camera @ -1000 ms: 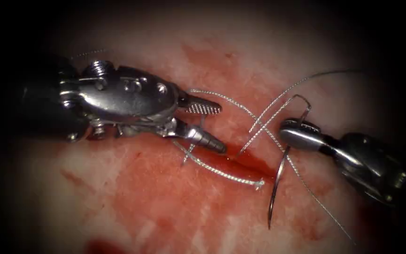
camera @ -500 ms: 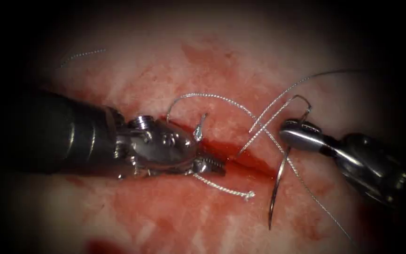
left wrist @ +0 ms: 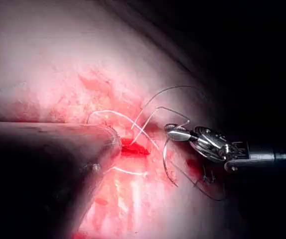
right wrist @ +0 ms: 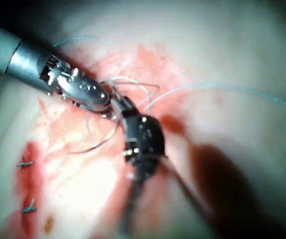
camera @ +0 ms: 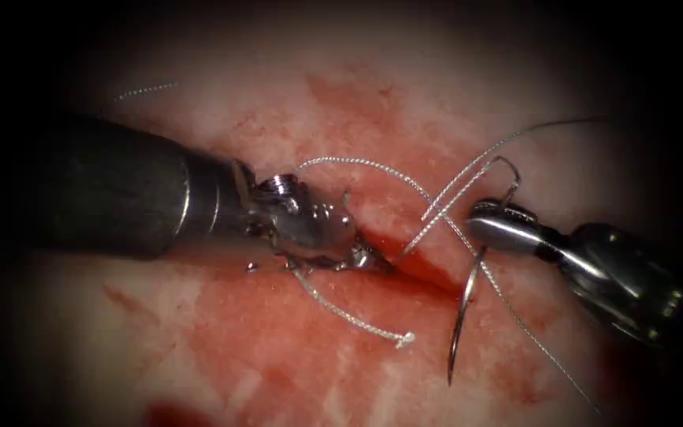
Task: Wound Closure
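A: Where is the needle (camera: 462, 316) seen?

B: Right of centre in the endoscope view, hanging clear of the tissue (camera: 223, 348), just right of the cut (camera: 413, 265). It is gripped near its thread end by the closed jaws of the right tool (camera: 484, 225), which enters from the right edge.

A: And what lies around it?

B: Thread (camera: 373, 168) is looped above the cut, and a free end (camera: 401, 340) rests on pink-stained skin below it.

A: The left tool (camera: 361, 257)?

B: It is angled down from the left, its tip pressed at the cut's left end; its jaw state cannot be told.
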